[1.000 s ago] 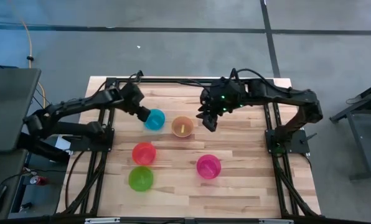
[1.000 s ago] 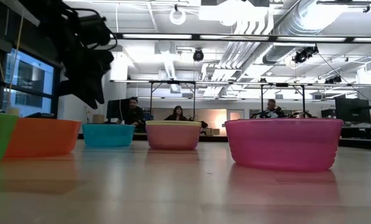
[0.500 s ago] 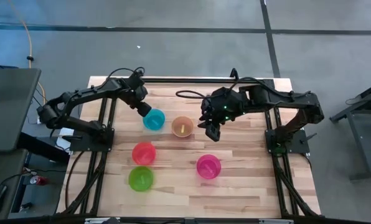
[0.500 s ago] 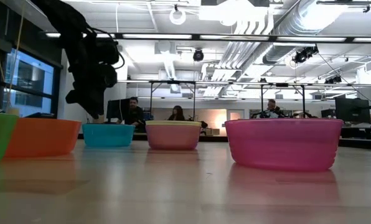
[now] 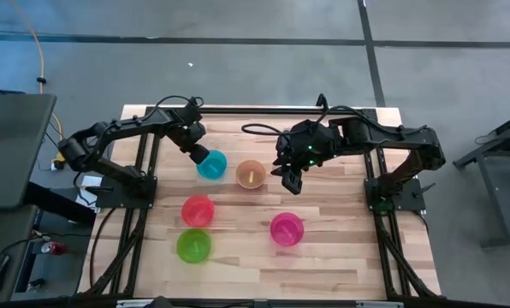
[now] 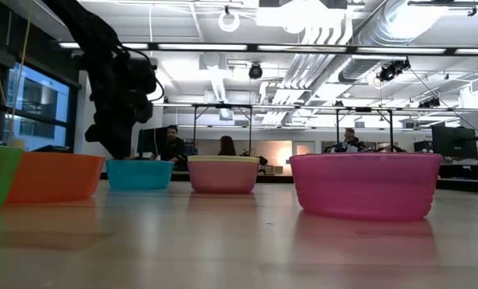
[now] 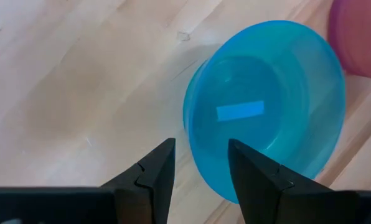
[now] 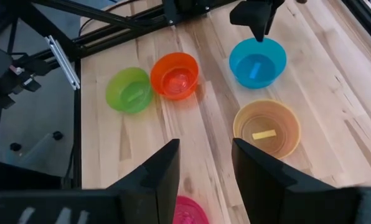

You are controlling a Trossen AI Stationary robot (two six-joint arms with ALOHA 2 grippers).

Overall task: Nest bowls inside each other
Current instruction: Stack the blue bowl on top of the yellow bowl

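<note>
Five bowl spots show on the table. The blue bowl (image 5: 212,164) stands upright toward the far left, with the yellow bowl (image 5: 251,174) to its right, nested in a purple one (image 6: 223,177). Orange (image 5: 198,210), green (image 5: 193,245) and pink (image 5: 287,228) bowls stand nearer. My left gripper (image 7: 201,158) is open just above the blue bowl's left rim (image 7: 195,134), one finger over the inside and one outside. My right gripper (image 5: 291,180) is open and hovers right of the yellow bowl, above the table.
Black frame rails (image 5: 144,197) run along the table's left, right and far sides. Bare wood (image 5: 340,248) lies to the right of the pink bowl and along the near edge. People sit at desks in the room beyond the table.
My left gripper has come down toward the blue bowl's left rim while its arm swung toward the far edge. My right gripper moved a little toward the near edge, then held still. No bowl has moved.
</note>
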